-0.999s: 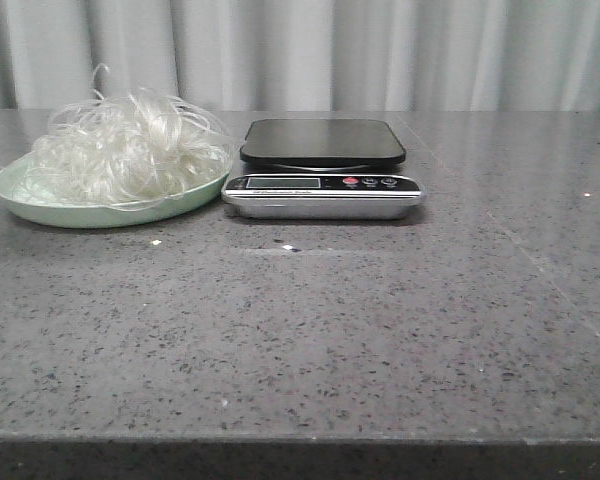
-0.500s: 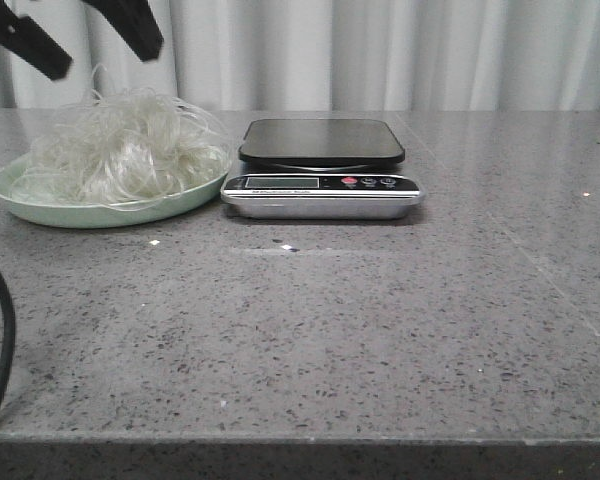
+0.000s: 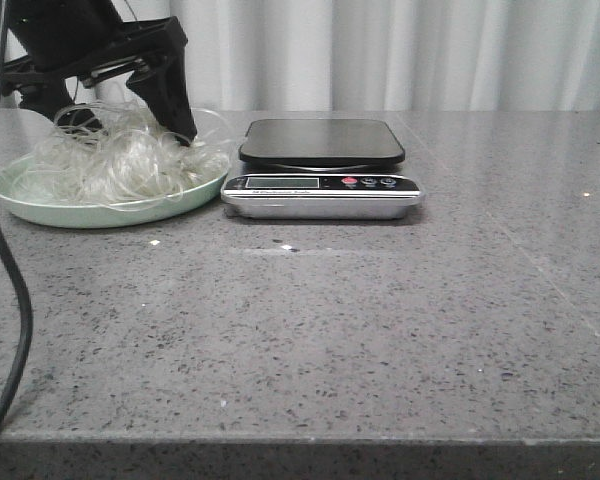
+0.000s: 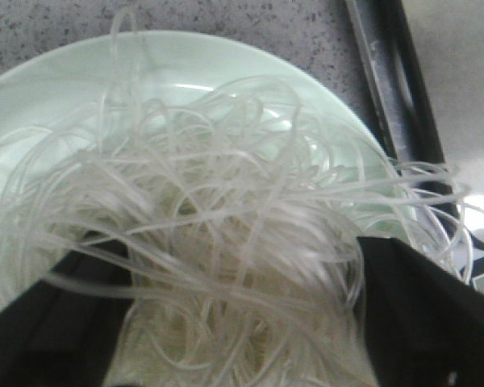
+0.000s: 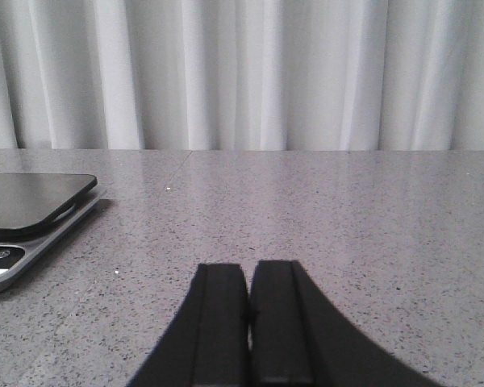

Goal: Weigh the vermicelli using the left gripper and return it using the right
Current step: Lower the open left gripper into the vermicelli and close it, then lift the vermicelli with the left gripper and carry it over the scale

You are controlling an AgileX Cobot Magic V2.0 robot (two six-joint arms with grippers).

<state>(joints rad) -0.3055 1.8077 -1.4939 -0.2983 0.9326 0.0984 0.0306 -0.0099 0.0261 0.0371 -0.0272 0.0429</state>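
Observation:
The vermicelli (image 3: 120, 160) is a loose nest of glossy whitish strands on a pale green plate (image 3: 40, 205) at the back left. My left gripper (image 3: 115, 125) is black, with a thin cable, and is lowered into the nest with its jaws wide open, one finger (image 3: 170, 100) on the right side of the pile. In the left wrist view the strands (image 4: 234, 242) fill the gap between my two fingers (image 4: 423, 314). The plate rim (image 4: 226, 56) shows behind them. My right gripper (image 5: 248, 278) is shut and empty, low over the table, out of the front view.
A kitchen scale (image 3: 322, 170) with a black platform and silver front stands right of the plate, almost touching it; it shows in the right wrist view (image 5: 28, 201). A white curtain hangs behind the grey speckled table. The left arm's cable (image 3: 10, 270) hangs at the left edge.
My left gripper has come down from above the plate into the vermicelli, jaws still open. The cable has swung further into view. The nest looks pressed a little lower.

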